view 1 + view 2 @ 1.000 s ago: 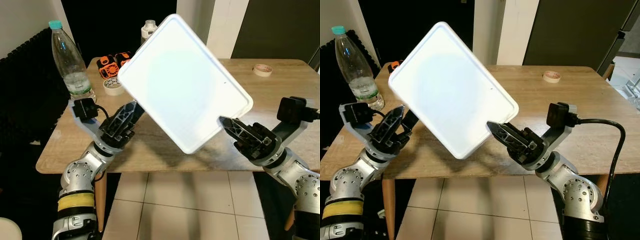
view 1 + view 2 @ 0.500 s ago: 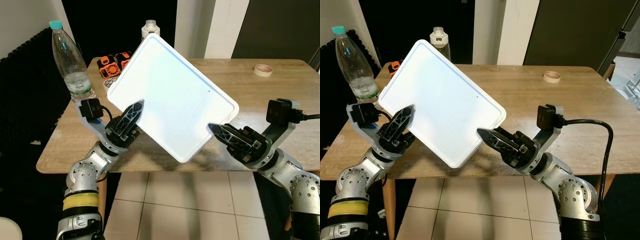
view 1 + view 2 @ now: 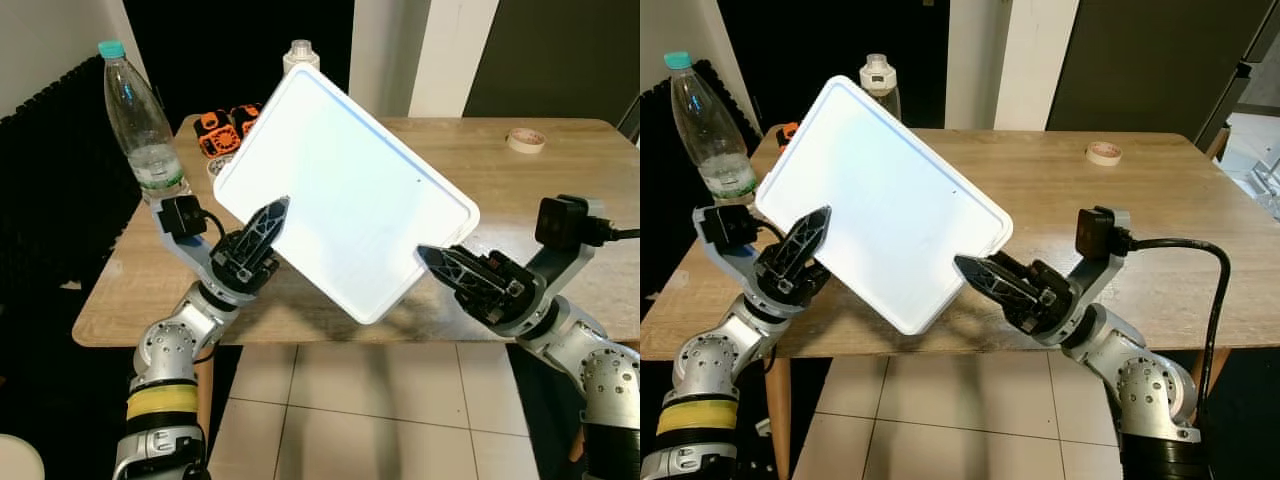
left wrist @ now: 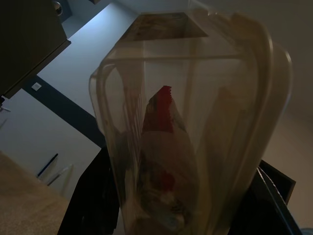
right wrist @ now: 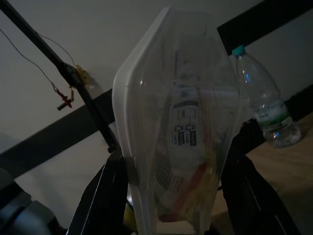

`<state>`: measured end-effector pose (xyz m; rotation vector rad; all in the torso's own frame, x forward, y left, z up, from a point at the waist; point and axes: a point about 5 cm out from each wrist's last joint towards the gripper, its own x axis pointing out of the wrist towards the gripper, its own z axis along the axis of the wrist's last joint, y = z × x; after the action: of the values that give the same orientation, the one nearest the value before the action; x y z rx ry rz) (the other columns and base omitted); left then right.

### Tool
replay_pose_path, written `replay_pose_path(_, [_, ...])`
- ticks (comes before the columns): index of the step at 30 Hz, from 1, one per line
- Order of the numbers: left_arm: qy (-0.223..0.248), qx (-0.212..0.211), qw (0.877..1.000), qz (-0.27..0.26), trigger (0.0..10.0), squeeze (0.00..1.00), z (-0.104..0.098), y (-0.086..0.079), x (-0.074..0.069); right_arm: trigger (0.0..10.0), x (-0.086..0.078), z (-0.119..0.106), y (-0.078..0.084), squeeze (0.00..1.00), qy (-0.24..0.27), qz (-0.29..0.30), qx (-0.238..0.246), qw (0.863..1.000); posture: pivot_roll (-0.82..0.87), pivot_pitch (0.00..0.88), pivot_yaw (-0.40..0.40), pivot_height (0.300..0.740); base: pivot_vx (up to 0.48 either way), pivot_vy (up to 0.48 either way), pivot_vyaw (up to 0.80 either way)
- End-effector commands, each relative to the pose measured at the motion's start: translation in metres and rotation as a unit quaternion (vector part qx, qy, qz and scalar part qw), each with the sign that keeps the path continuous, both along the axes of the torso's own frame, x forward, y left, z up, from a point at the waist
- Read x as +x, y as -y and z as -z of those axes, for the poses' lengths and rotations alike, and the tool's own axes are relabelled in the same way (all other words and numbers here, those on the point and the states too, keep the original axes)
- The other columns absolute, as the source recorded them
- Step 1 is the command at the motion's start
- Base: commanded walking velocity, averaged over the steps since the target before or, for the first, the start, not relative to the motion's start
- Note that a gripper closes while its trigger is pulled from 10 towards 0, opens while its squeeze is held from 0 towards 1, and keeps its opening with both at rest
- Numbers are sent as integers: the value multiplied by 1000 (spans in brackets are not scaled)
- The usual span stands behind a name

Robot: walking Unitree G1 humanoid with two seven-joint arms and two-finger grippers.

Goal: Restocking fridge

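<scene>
I hold a white-lidded translucent container (image 3: 345,190) tilted steeply above the wooden table (image 3: 540,200), its lid facing me. My left gripper (image 3: 268,222) is shut on its left edge, one finger lying across the lid. At the lower right edge my right gripper (image 3: 436,261) is shut on the rim. In the left wrist view the container (image 4: 186,122) stands between the fingers, with a red packet inside. The right wrist view looks through the container (image 5: 181,132) at printed packets.
A clear plastic bottle (image 3: 138,120) with a teal cap stands at the table's left edge. Behind the container are orange-black items (image 3: 222,128) and a small white bottle (image 3: 299,55). A tape roll (image 3: 525,139) lies far right. Tiled floor (image 3: 380,420) lies below.
The container has come down and to the left since a second ago. Its left edge has shifted into my left gripper. Little has moved in the last half second.
</scene>
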<state>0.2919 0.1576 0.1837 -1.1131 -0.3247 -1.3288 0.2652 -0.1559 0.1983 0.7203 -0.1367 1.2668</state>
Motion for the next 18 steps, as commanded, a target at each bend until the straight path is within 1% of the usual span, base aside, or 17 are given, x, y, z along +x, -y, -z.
replay_pose_path(1, [15,-4,1000,-2,0,0,-7,1,1,10000,4,-4,3,0,26,45,-10,999,19,0,-12,740,0,0,0])
replay_pose_path(2, [15,-4,1000,-2,0,0,-7,1,1,10000,4,-4,3,0,26,45,-10,999,19,0,-12,740,0,0,0])
replay_pose_path(3, [15,-3,1000,-3,0,0,-7,1,1,10000,7,-3,3,0,37,68,-18,997,23,0,-16,740,0,0,0])
replay_pose_path(4, [15,-3,1000,-3,0,0,-7,1,1,10000,7,-3,3,0,37,68,-18,997,23,0,-16,740,0,0,0])
replay_pose_path(5, [15,-2,1000,-3,0,0,-7,2,1,10000,11,-2,4,0,39,92,-16,995,23,0,-17,740,0,0,0])
replay_pose_path(6, [15,-2,1000,-3,0,0,-7,2,1,10000,11,-2,4,0,39,92,-16,995,23,0,-17,740,0,0,0])
replay_pose_path(7, [15,-1,1000,-3,1255,0,-7,3,1,10000,14,-1,5,1000,37,104,-9,994,23,0,-17,740,0,0,0])
replay_pose_path(10, [15,0,1000,-3,1255,0,-6,5,2,10000,16,-2,6,1000,33,112,3,993,23,0,-17,740,0,0,0])
replay_pose_path(14, [16,-2,1000,0,1373,0,-6,7,2,10000,17,-2,3,1000,30,108,10,994,19,0,-15,740,0,0,0])
replay_pose_path(15, [16,-3,1000,2,2784,0,-7,9,2,10000,18,-2,1,1000,28,106,12,994,19,0,-14,740,0,0,0])
replay_pose_path(16, [16,-3,1000,2,2784,0,-7,9,2,10000,18,-2,1,1000,28,106,12,994,19,0,-14,740,0,0,0])
replay_pose_path(17, [18,-6,1000,6,3843,0,-7,10,1,10000,18,0,-4,506,21,91,15,995,19,0,-14,740,0,0,0])
replay_pose_path(18, [18,-6,1000,6,3843,0,-7,10,1,10000,18,0,-4,506,21,91,15,995,19,0,-14,740,0,0,0])
